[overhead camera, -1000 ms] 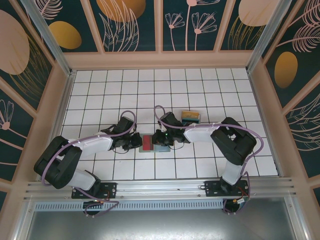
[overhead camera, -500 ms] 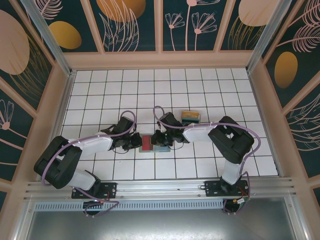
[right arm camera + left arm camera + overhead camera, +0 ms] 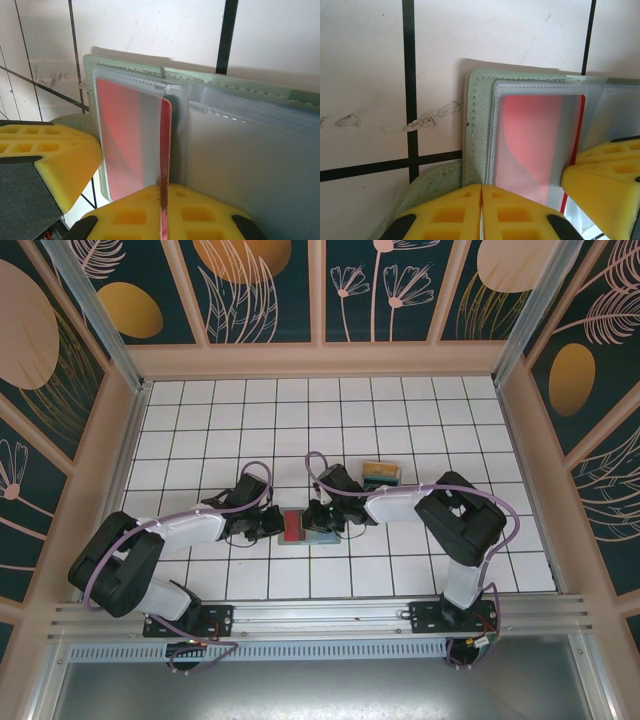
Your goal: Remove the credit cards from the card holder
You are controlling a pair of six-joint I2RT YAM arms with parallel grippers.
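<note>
We see the left gripper [image 3: 481,202], its yellow ribbed fingers pressed together at the stitched grey-green rim of the card holder [image 3: 479,125]; whether they pinch it is hidden. The right gripper [image 3: 162,207] clamps the red card [image 3: 166,135] edge-on at its frosted sleeve [image 3: 130,95]. The holder lies open on white tiles [image 3: 400,410]. Beyond it, a clear tray [image 3: 381,475] holds blurred yellow and teal.

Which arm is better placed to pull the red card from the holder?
Probably right: the right gripper pinches the exposed edge of the red card, while the left gripper clamps the rim of the card holder, bracing it.
</note>
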